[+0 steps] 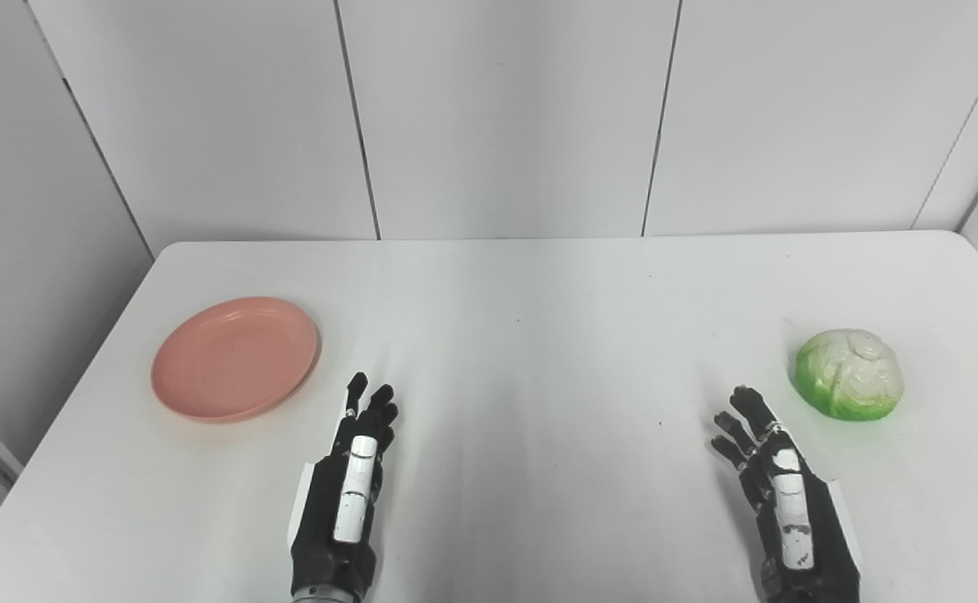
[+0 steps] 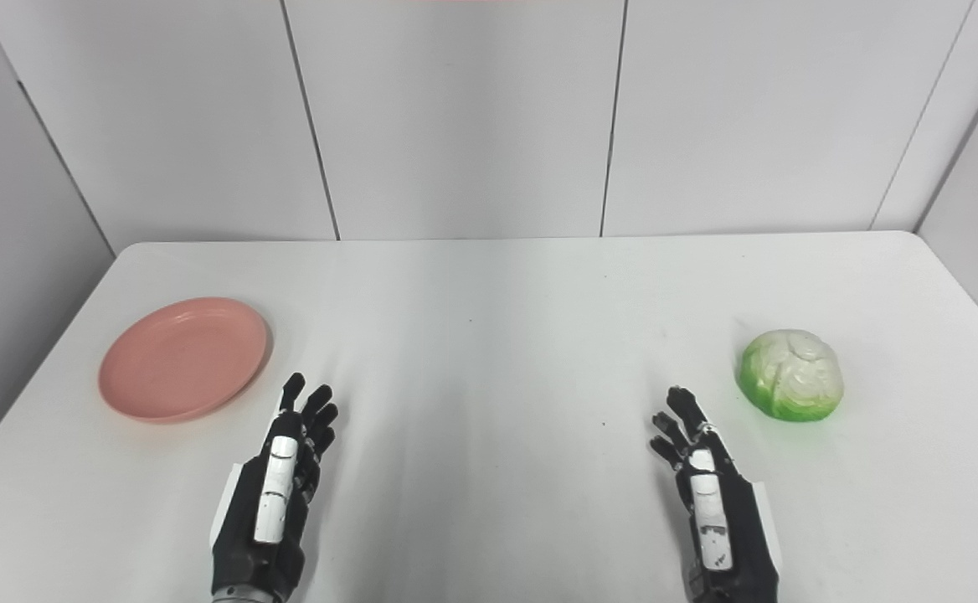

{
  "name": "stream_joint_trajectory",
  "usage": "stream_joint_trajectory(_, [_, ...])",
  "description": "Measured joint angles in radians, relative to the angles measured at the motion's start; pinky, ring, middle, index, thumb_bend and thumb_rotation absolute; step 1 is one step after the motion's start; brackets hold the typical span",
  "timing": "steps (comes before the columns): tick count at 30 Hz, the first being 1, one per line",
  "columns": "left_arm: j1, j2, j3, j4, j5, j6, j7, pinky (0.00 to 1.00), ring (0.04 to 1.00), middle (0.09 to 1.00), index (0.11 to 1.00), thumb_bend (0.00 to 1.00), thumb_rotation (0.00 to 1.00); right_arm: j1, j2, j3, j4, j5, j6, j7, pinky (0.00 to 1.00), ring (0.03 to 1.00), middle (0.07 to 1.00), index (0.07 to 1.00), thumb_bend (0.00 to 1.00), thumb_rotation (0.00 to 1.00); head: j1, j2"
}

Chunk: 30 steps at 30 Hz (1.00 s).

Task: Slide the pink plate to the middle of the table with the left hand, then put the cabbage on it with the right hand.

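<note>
Left eye view had both of your hands down at the near edge, so I'll start there. Your left hand point(image 1: 345, 494) came in from the bottom left, fingers point(image 1: 369, 406) stretched out forward and a little apart, holding nothing. It sat over the white table point(image 1: 522, 352), though I couldn't tell whether the palm actually touched the surface. Your right hand point(image 1: 782, 494) mirrored it on the other side, edge-on to the camera, fingers spread and pointing away from you, also with nothing in it. The two hands were well apart, with a wide bare stretch of tabletop between them.

A bit farther out on the left was the pink plate point(image 1: 235, 358), lying flat on the table and with nothing on it. It was near your left hand, up and to the left of the fingertips, not touching them. So the plate was over on the left side of the table, not in the middle.

On the right side, at about the same depth, the cabbage point(image 1: 849, 373) sat on the table, green round the bottom and whitish on top. It was just beyond and to the right of your right hand, close but clear of the fingers.

Past all that the table ran back to a plain wall of grey panels point(image 1: 506, 117).
</note>
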Motion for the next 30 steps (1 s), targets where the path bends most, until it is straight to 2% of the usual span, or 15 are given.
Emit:
stream_joint_trajectory(18, [0.000, -0.001, -0.002, 0.008, 0.000, -0.002, 0.000, 0.98, 0.958, 0.965, 1.000, 0.72, 0.85, 0.000, 0.000, 0.000, 0.000, 0.002, 0.002, 0.000, 0.87, 0.886, 0.921, 0.867, 0.83, 0.95, 0.000, -0.003])
stream_joint_trajectory(21, [0.000, -0.001, -0.002, 0.012, 0.000, -0.003, 0.000, 0.98, 0.960, 0.975, 1.000, 0.72, 0.85, 0.000, -0.001, 0.000, 0.001, 0.008, 0.002, 0.000, 0.87, 0.881, 0.916, 0.863, 0.82, 0.95, 0.005, -0.014])
stream_joint_trajectory(23, [0.000, -0.001, -0.004, 0.016, 0.000, -0.005, 0.000, 0.99, 0.961, 0.980, 1.000, 0.71, 0.86, 0.000, -0.001, -0.001, 0.005, 0.013, 0.002, 0.002, 0.87, 0.878, 0.916, 0.864, 0.82, 0.95, 0.035, -0.050])
stream_joint_trajectory(25, [0.000, -0.003, -0.010, 0.022, 0.000, -0.008, 0.000, 1.00, 0.964, 0.984, 1.000, 0.70, 0.86, 0.000, -0.002, -0.003, 0.018, 0.018, 0.002, 0.007, 0.87, 0.880, 0.916, 0.867, 0.81, 0.96, 0.044, -0.060])
stream_joint_trajectory(26, [0.001, -0.004, -0.014, 0.028, 0.000, -0.011, 0.000, 1.00, 0.965, 0.985, 1.000, 0.69, 0.86, 0.000, -0.002, -0.005, 0.023, 0.021, 0.002, 0.012, 0.87, 0.879, 0.916, 0.868, 0.81, 0.96, 0.064, -0.080])
stream_joint_trajectory(28, [0.002, -0.006, -0.022, 0.045, 0.001, -0.021, 0.000, 0.99, 0.961, 0.982, 1.000, 0.69, 0.86, 0.000, -0.003, -0.009, 0.041, 0.026, -0.001, 0.019, 0.87, 0.880, 0.916, 0.868, 0.80, 0.97, 0.067, -0.083])
stream_joint_trajectory(30, [0.004, -0.008, -0.026, 0.060, 0.006, -0.033, 0.001, 0.99, 0.958, 0.977, 1.000, 0.68, 0.85, 0.000, -0.003, -0.014, 0.046, 0.034, -0.010, 0.024, 0.87, 0.882, 0.918, 0.870, 0.80, 0.98, 0.106, -0.123])
